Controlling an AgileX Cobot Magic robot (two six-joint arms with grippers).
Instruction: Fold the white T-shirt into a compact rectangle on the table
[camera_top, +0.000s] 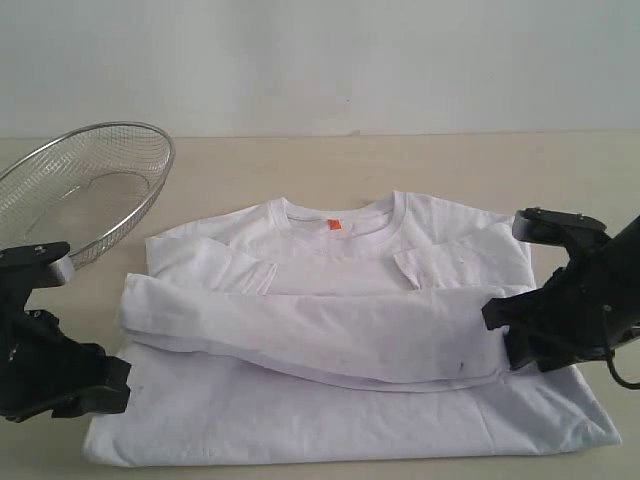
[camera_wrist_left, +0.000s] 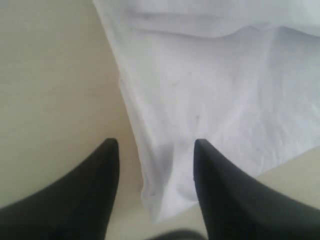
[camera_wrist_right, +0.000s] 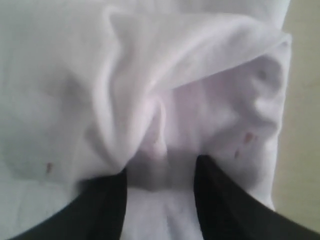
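Observation:
The white T-shirt (camera_top: 300, 420) lies flat on the table (camera_top: 300, 160), its orange neck tag (camera_top: 334, 225) facing up and both sleeves folded inward. A thick folded band of cloth (camera_top: 330, 330) runs across its middle. My left gripper (camera_top: 112, 385) sits low at the shirt's near left corner. It is open, and that corner (camera_wrist_left: 165, 190) lies between its fingers without being pinched. My right gripper (camera_top: 500, 335) is at the right end of the folded band. Its jaws stand apart, with bunched white cloth (camera_wrist_right: 150, 115) just past the fingertips and under them.
A round wire-mesh basket (camera_top: 90, 190) stands tilted at the back left, close to my left arm. Bare tabletop runs behind the collar and along the right side. The shirt's near edge lies close to the table's front edge.

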